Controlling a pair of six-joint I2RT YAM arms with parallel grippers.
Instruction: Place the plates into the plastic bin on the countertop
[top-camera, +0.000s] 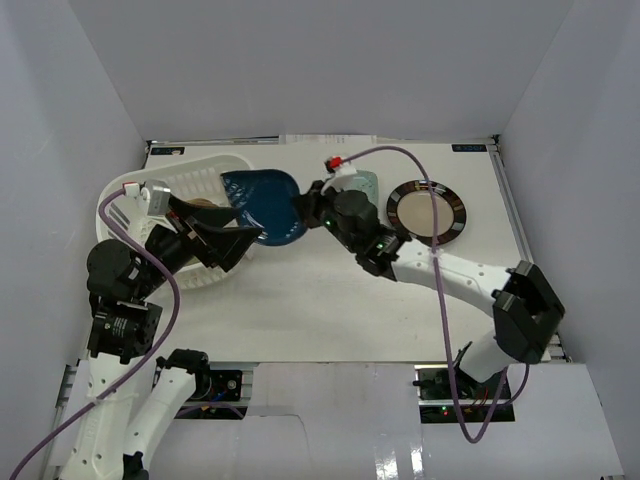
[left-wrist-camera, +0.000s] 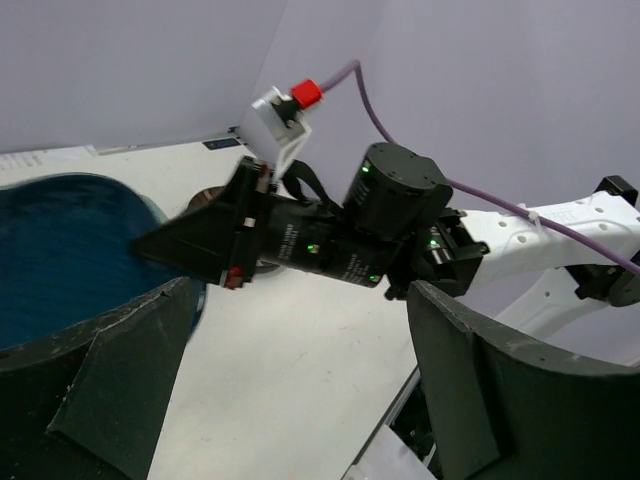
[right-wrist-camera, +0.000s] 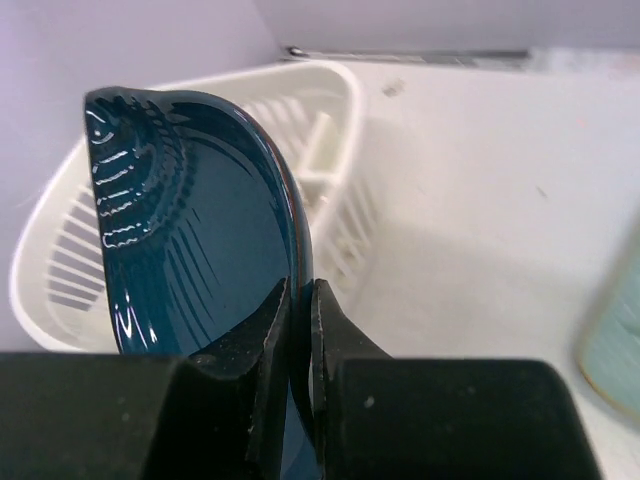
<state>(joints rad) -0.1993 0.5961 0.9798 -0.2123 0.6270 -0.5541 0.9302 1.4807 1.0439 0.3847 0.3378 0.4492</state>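
Observation:
My right gripper (top-camera: 303, 212) is shut on the rim of the dark blue leaf-shaped plate (top-camera: 264, 206) and holds it on edge above the right end of the white plastic bin (top-camera: 128, 190). In the right wrist view the jaws (right-wrist-camera: 300, 310) pinch the plate (right-wrist-camera: 190, 230) with the bin (right-wrist-camera: 335, 130) behind it. My left gripper (top-camera: 232, 238) is open and empty, just beside the plate above the bin. In the left wrist view its fingers (left-wrist-camera: 100, 390) stand wide apart, with the blue plate (left-wrist-camera: 60, 250) at the left.
A round black-rimmed beige plate (top-camera: 427, 211) lies on the countertop (top-camera: 330, 300) at the right. A pale teal plate (top-camera: 368, 185) lies behind my right wrist and also shows in the right wrist view (right-wrist-camera: 615, 340). White walls enclose the table.

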